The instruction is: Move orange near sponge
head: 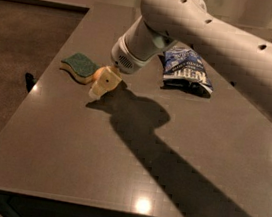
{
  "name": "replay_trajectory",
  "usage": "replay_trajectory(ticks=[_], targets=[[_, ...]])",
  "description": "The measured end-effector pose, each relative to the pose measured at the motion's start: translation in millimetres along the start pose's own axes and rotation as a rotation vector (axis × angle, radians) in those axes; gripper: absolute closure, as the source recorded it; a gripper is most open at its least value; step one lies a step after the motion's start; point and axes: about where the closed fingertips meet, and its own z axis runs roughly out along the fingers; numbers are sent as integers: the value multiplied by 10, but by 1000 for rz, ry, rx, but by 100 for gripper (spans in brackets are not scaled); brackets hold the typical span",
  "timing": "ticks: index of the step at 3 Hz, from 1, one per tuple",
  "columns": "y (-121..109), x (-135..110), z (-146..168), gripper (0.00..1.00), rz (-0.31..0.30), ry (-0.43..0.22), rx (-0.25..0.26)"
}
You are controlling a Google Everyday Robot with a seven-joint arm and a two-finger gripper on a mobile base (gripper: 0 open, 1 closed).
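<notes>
The white robot arm [211, 38] reaches down from the upper right to the left part of the dark grey counter [116, 178]. Its pale claw [101, 83] is low over the surface, just right of the wavy-edged sponge with a dark green top and pale yellow body [80, 65]. Only a sliver of the round orange fruit [100, 72] shows. It sits at the claw's left side, right against the sponge. I cannot tell whether the claw grips it. A crumpled blue-and-white snack bag [184, 69] lies well to the right, and the arm's shadow falls across the counter.
</notes>
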Motion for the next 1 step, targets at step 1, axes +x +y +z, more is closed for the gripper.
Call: replay_trajectory(ticks=[1], targets=[[0,0,0,0,0,0,0]])
